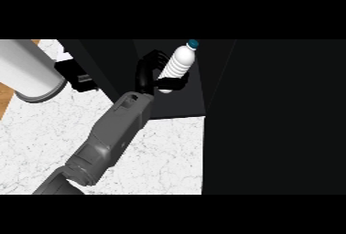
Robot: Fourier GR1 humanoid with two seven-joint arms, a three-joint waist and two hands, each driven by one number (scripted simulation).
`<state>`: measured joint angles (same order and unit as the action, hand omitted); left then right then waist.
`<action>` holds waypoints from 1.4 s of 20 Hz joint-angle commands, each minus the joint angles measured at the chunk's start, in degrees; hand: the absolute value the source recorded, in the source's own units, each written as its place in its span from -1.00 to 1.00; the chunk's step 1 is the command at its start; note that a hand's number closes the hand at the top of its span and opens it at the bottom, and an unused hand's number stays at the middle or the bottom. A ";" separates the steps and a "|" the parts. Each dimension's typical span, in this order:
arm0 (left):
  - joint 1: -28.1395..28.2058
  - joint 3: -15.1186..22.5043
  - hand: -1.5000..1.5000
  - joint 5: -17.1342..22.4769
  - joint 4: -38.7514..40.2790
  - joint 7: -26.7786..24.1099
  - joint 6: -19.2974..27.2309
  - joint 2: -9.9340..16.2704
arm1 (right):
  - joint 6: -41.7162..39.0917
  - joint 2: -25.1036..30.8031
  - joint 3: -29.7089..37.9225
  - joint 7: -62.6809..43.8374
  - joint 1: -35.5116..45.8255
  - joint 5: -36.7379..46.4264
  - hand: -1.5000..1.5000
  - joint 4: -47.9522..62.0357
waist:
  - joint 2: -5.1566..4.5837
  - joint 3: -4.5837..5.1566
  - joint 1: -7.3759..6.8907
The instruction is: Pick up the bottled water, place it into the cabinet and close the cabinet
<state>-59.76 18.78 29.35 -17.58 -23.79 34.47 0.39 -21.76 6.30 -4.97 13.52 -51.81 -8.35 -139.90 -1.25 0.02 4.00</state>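
Bottled water's (178,64) base behind fingers (171,83)

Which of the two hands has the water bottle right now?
The left hand, curled round the water bottle at the dark cabinet; the right hand is out of view.

One grey forearm extends upward, its robot hand (150,73) curled shut, gripping.

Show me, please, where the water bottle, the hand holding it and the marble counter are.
water bottle (179,61): head view, on its white ribbed body.
hand (147,73): head view, on the black fingers curled round the bottle.
marble counter (169,155): head view, on a bare patch.
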 commanded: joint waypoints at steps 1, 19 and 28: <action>-1.68 -3.60 1.00 1.35 4.69 -3.01 2.56 -0.37 | -0.63 0.62 1.01 -1.68 0.85 -5.06 -1.00 -1.97 | -0.47 0.05 0.46; -8.49 -4.21 -1.00 -1.95 13.06 -6.43 2.87 4.28 | -4.10 0.91 0.87 0.88 -0.19 -5.31 -1.00 -0.46 | -0.79 0.06 1.79; -8.03 -8.56 -1.00 1.42 7.03 -15.94 -8.23 2.52 | -4.37 0.22 -0.29 0.52 -0.76 -5.13 -1.00 -0.92 | -0.54 0.13 0.52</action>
<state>-68.30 12.40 29.07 -8.45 -35.67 30.14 3.31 -26.25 6.68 -4.85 15.72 -52.31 -10.03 -138.23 -1.86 0.13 5.23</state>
